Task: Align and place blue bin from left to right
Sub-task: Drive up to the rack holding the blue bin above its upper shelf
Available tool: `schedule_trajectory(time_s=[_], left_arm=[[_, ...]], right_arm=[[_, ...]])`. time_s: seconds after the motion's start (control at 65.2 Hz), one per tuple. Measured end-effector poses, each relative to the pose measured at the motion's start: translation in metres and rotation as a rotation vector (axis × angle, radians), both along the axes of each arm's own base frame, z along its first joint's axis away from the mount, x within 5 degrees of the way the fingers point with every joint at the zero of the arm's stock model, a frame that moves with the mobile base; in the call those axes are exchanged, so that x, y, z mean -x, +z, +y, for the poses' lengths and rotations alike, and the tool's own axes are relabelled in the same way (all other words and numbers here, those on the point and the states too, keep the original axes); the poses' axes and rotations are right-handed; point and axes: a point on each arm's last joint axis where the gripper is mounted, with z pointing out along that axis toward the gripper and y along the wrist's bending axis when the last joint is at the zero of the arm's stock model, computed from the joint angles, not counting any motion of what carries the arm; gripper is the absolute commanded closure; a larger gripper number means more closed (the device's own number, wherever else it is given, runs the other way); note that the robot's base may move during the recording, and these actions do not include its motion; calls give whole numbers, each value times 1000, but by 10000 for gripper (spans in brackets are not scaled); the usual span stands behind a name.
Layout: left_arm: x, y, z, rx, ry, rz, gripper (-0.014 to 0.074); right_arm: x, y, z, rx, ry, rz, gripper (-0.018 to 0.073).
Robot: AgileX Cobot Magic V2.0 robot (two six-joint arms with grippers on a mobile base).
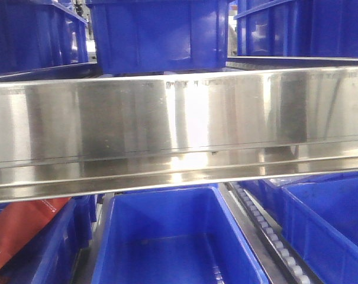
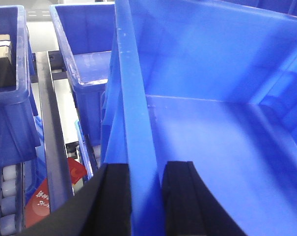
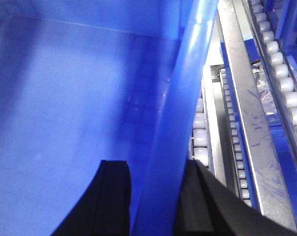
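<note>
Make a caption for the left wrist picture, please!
Left gripper pinches the side wall of the blue bin, one finger inside, one outside.

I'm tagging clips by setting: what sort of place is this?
Probably a warehouse or factory flow rack: rows of blue bins, roller tracks between them, a steel rail across the front.

Front cam sits level and very close to the rack: a steel rail (image 1: 179,130) fills mid-frame, upper bins (image 1: 161,35) above it, a lower bin (image 1: 161,236) below. Left wrist cam looks forward and down along the left tool (image 2: 147,169), tight on the left wall of the blue bin (image 2: 212,123). Right wrist cam mirrors it over the right tool (image 3: 155,169) on the right wall, with the roller track (image 3: 200,132) alongside. Both wrist views appear to share the bin's interior; overlap with the front cam can't be told.
</note>
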Motion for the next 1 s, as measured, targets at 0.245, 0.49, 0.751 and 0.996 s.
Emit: schedule_trajectory(time_s=[0.245, 0.49, 0.751, 0.996], left_arm=[[0, 0, 0, -1, -1, 0, 707], [0, 0, 0, -1, -1, 0, 707], [0, 0, 0, -4, 1, -3, 707], [-1, 1, 0, -3, 2, -15, 707]], right_arm=[[0, 0, 0, 1, -1, -1, 711], [0, 0, 0, 0, -1, -3, 711], [-1, 2, 0, -9, 0, -21, 711], [-3, 3, 0, -11, -2, -46, 711]])
